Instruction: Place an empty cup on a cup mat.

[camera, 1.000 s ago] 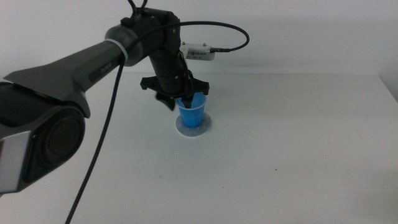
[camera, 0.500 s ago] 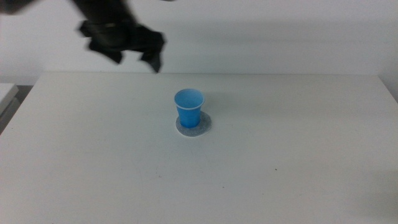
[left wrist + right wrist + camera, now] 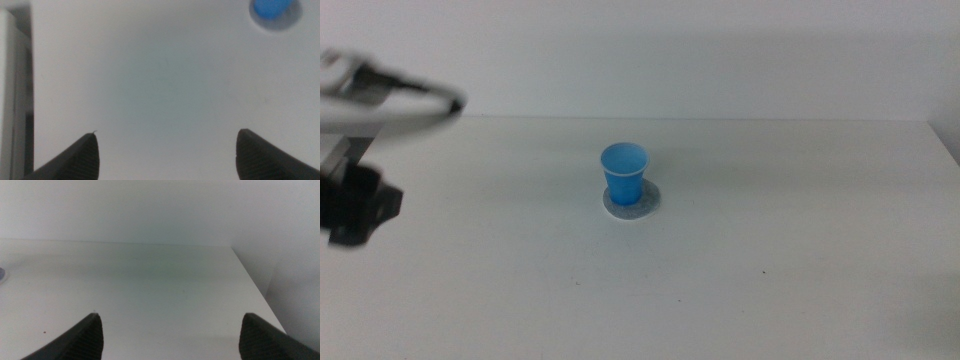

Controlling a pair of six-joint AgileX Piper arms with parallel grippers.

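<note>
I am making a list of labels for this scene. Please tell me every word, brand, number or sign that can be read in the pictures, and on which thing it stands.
None: no readable text in any view.
The small bright blue tapered plastic cup is plain.
The thin round grey speckled cup mat has only speckles.
The white table is unmarked.
The blurred left gripper shows no lettering.

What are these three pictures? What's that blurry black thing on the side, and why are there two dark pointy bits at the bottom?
These show a robot with two arms at a white table. One picture looks down on the table from above. The blurry black thing at its left side is the left arm. The other two come from little cameras on the robot's wrists. The pointy bits are jaws, which pinch things like fingers. The left gripper and the right gripper are both open and hold nothing. On the table a blue cup stands upright on a round grey cup mat.
</note>
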